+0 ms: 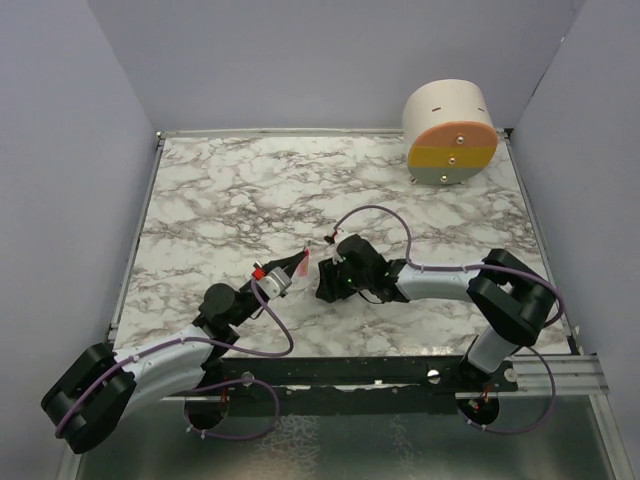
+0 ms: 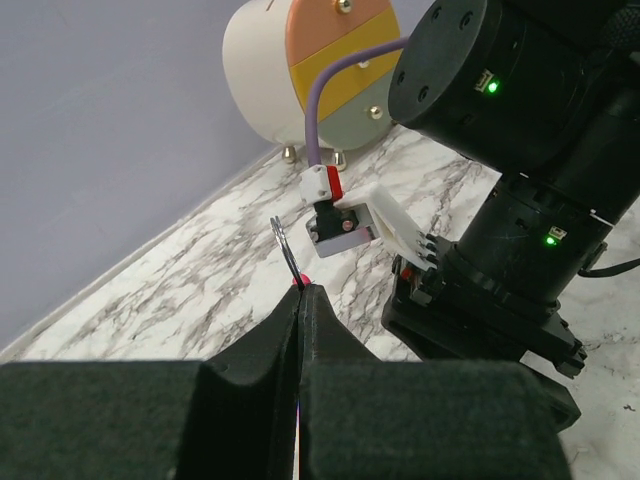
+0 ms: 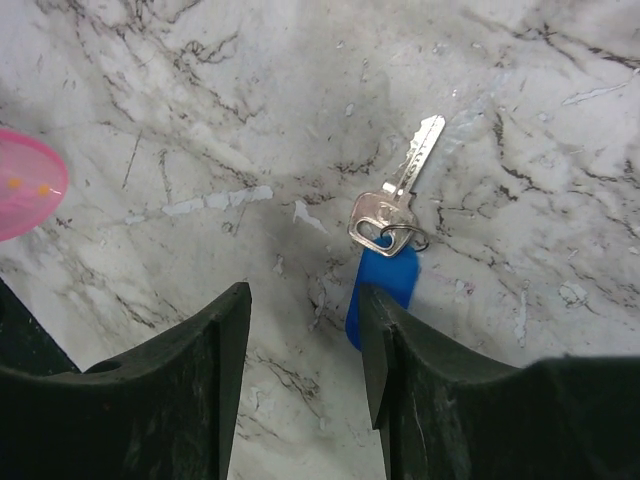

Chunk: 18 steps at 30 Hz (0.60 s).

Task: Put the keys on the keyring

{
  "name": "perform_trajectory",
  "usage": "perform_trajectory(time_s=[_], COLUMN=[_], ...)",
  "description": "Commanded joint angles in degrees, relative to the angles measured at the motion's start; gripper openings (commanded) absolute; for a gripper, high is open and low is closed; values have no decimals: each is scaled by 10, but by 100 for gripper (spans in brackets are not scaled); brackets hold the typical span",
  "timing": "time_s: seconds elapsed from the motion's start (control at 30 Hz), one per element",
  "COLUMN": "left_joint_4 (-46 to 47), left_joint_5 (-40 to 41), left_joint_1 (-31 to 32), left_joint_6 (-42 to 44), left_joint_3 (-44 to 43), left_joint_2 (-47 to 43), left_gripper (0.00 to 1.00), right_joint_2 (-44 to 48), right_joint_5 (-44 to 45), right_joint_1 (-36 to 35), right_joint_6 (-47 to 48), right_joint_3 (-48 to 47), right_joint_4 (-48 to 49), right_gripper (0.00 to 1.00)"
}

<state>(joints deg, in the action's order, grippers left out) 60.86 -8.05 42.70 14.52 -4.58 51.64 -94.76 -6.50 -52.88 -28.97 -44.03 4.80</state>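
Two risks stand out over the marble table (image 1: 200, 200), the broader one first. The right gripper (image 3: 303, 300) hangs just above the stone with its fingers apart and nothing between them. The key (image 3: 392, 205) lies flat off to one side, its blue tag (image 3: 386, 278) partly hidden behind one finger (image 3: 420, 420), so a straight squeeze would likely miss it or scrape it away. The left gripper (image 2: 302, 292) is clamped tight on the keyring (image 2: 284, 245), with only a thin arc of wire showing above the tips. Held so near its edge, the ring could twist or slip once the key presses against it
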Motion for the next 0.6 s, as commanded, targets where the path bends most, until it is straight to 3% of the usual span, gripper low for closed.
perform_trajectory(time_s=[0.0, 0.27, 0.57], left_joint_4=[15, 38, 52], left_joint_5=[24, 25, 27], left_joint_1=[-2, -3, -3], left_joint_6=[13, 12, 11], left_joint_3=[9, 10, 8], left_joint_2=[-2, 16, 30], left_gripper=[0, 0, 0], right_joint_2=[-15, -10, 36], right_joint_5=[68, 116, 89], right_joint_1=[-3, 19, 27], right_joint_6=[-8, 2, 32], right_joint_3=[-28, -51, -41], right_joint_4=[-54, -84, -51], right_gripper=[50, 53, 52])
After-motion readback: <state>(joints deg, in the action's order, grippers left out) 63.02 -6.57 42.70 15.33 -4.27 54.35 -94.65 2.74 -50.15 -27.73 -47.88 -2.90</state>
